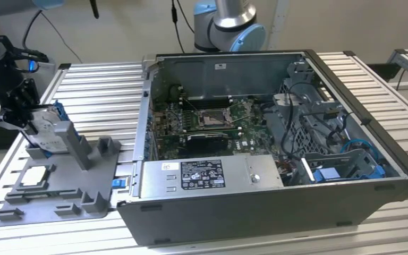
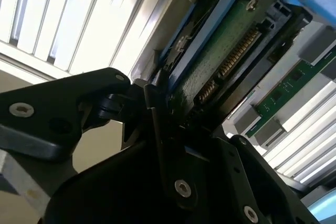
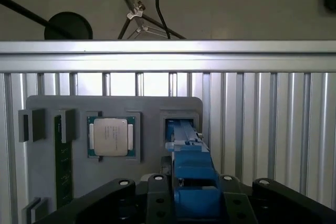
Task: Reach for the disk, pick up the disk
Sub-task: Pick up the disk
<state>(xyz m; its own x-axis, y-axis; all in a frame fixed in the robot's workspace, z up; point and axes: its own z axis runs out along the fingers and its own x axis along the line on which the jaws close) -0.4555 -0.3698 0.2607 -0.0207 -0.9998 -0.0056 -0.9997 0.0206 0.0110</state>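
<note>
The disk (image 1: 49, 126) is a silver drive in a bright blue frame, standing on edge and tilted in the upright holder of the grey fixture plate (image 1: 69, 183) at the exterior view's left. My gripper (image 1: 28, 126) is down on it, with black fingers on either side. In the first wrist view the disk's blue frame edge (image 3: 188, 158) runs from the plate's slot into my gripper (image 3: 191, 195), which is shut on it. The second wrist view shows the disk's green circuit board (image 2: 231, 51) and blue rim held against my gripper (image 2: 163, 100).
A square silver chip (image 1: 34, 176) (image 3: 110, 136) and a green memory stick (image 3: 63, 166) lie on the same plate. An open computer case (image 1: 275, 143) stands on the slatted aluminium table (image 1: 98, 95) to the exterior view's right. A second arm (image 1: 229, 21) rises behind the case.
</note>
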